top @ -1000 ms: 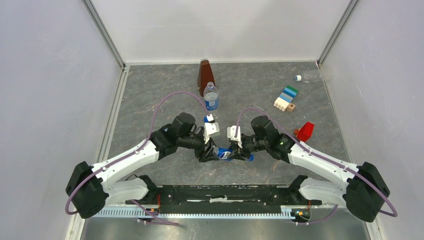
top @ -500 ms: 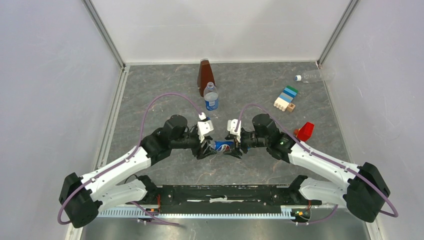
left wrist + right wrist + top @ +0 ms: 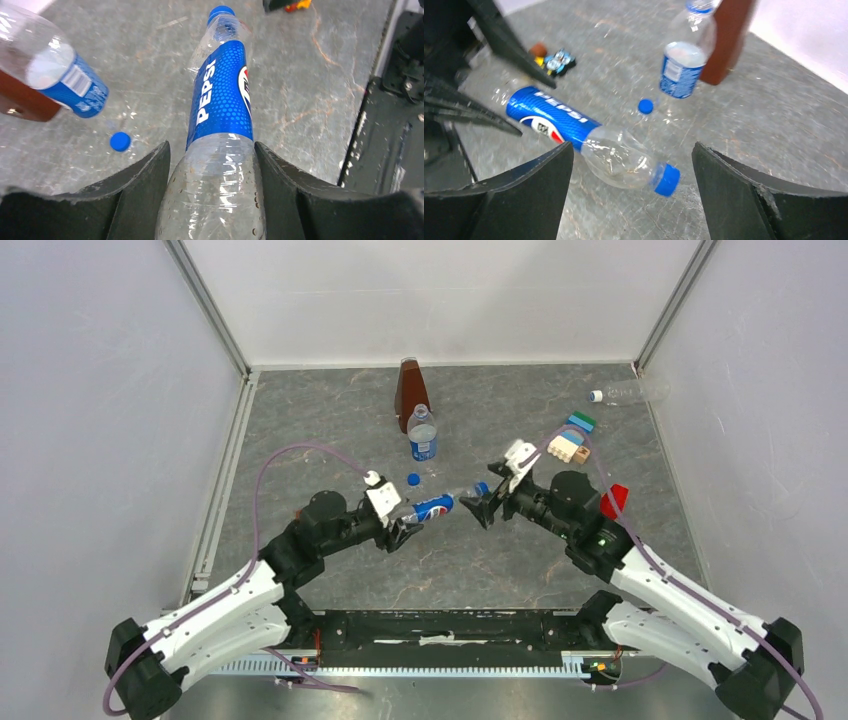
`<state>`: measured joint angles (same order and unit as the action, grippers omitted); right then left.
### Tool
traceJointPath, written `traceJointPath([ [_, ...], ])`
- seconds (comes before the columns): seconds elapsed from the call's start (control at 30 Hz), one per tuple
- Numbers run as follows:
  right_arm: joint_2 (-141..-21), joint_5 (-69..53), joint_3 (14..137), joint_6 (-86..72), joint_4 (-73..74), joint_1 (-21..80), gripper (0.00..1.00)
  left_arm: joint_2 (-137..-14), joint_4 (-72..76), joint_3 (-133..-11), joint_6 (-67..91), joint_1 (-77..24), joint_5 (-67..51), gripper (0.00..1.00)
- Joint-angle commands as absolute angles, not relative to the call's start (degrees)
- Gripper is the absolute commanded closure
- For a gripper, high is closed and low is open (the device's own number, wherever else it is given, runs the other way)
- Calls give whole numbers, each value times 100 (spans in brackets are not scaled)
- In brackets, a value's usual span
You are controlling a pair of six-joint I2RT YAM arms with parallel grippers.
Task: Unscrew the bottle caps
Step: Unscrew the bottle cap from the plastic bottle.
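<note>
My left gripper (image 3: 405, 525) (image 3: 212, 150) is shut on the clear base of a Pepsi-labelled bottle (image 3: 432, 507) (image 3: 220, 100), which it holds nearly level above the table. A blue cap (image 3: 481, 488) (image 3: 221, 11) (image 3: 667, 180) sits on that bottle's neck. My right gripper (image 3: 483, 504) (image 3: 632, 147) is open wide, its fingers on either side of the neck end without touching it. A loose blue cap (image 3: 413, 480) (image 3: 645, 106) lies on the table near a second labelled bottle (image 3: 423, 438) (image 3: 684, 65), which stands upright. A third, unlabelled bottle (image 3: 628, 392) with a white cap (image 3: 596, 396) lies at the far right.
A brown pyramid-shaped object (image 3: 409, 388) stands just behind the upright bottle. Stacked toy blocks (image 3: 570, 438) and a red piece (image 3: 611, 502) lie to the right, close to the right arm. White walls enclose the grey table on three sides.
The right gripper has opened, let go of the bottle's cap end and moved up and toward the far side. The left arm has carried the bottle away from the near edge and pulled back left.
</note>
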<state>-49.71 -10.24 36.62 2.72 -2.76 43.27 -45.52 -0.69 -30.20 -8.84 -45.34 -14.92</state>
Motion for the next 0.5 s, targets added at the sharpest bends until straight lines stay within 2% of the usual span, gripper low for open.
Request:
traceJointPath([
  [0.0,-4673,173,3757,-1191,-704,4088,8,-4062,1065,-2735,-622,-4523,-1186,98],
  [0.1,-4653,343,3672,-2205,-820,3709,8,-3836,1375,-2565,-566,-4513,-1332,98],
  [0.23,-4601,-549,3192,-3276,-1583,3096,9,-3684,1777,-2390,-487,-4522,-1406,98],
  [0.47,-4825,-1947,2581,-4545,-3153,2578,20,-3549,2719,-1937,-381,-4523,-1499,98],
])
